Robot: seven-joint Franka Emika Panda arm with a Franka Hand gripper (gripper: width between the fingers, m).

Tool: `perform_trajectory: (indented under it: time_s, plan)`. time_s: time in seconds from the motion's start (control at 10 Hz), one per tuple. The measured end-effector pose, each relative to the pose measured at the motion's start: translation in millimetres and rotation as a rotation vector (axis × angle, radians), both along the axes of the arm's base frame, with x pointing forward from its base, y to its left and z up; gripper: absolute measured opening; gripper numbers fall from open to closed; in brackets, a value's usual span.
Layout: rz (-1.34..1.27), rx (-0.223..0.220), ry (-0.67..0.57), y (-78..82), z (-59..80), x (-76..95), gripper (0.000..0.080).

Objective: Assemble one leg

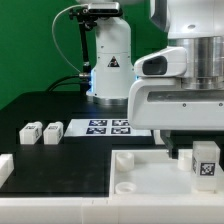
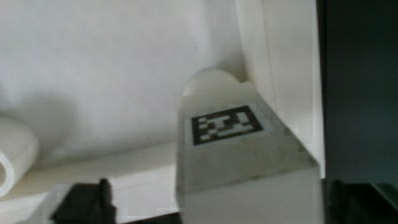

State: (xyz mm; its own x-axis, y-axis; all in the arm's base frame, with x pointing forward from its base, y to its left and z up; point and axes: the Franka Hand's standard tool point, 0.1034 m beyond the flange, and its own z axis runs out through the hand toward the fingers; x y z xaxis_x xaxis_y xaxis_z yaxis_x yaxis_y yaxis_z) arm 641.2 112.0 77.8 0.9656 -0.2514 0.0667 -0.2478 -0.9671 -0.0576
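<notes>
One leg [image 1: 205,165], a small white block with a black-and-white tag, sits between my gripper's [image 1: 194,158] fingers over the right near corner of the large white tray-like part [image 1: 135,178]. In the wrist view the leg [image 2: 228,125] is between the dark fingers [image 2: 93,202], tag facing the camera, and the gripper [image 2: 222,206] is still open around it. The tray's white floor and rim [image 2: 276,50] lie behind it. Two more legs [image 1: 30,131] [image 1: 52,129] lie side by side on the black table at the exterior view's left.
The marker board [image 1: 108,127] lies flat mid-table behind the tray. Another white part [image 1: 5,166] sits at the exterior view's left edge. A white robot base [image 1: 110,65] stands at the back. My arm's body [image 1: 185,90] hides the right of the scene.
</notes>
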Motion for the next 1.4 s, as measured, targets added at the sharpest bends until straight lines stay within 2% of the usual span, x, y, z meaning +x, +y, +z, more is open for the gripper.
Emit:
perform_trajectory:
  time_s: [0.1, 0.2, 0.3, 0.5, 0.7, 0.9, 1.2, 1.3, 1.4]
  plan:
    - [-0.113, 0.01, 0.005, 0.6, -0.2, -0.2, 0.0463]
    - [-0.211, 0.019, 0.009, 1.0, -0.2, -0.2, 0.0324]
    - [-0.256, 0.022, 0.011, 1.0, -0.4, -0.3, 0.0291]
    - [-0.517, 0.045, 0.027, 0.6, -0.9, -1.3, 0.0291]
    - [-0.97, 0.058, 0.064, 0.3, -0.1, -1.3, 0.0291]
    - [-1.4, 0.096, 0.104, -1.4, -2.5, -2.2, 0.0291]
    - [-1.432, 0.079, 0.085, 0.6, -2.0, -3.3, 0.0294]
    - [-1.37, 0.076, 0.084, 1.1, -2.1, -3.4, 0.0375]
    - [-1.143, 0.068, 0.058, 6.7, -3.2, -2.7, 0.0511]
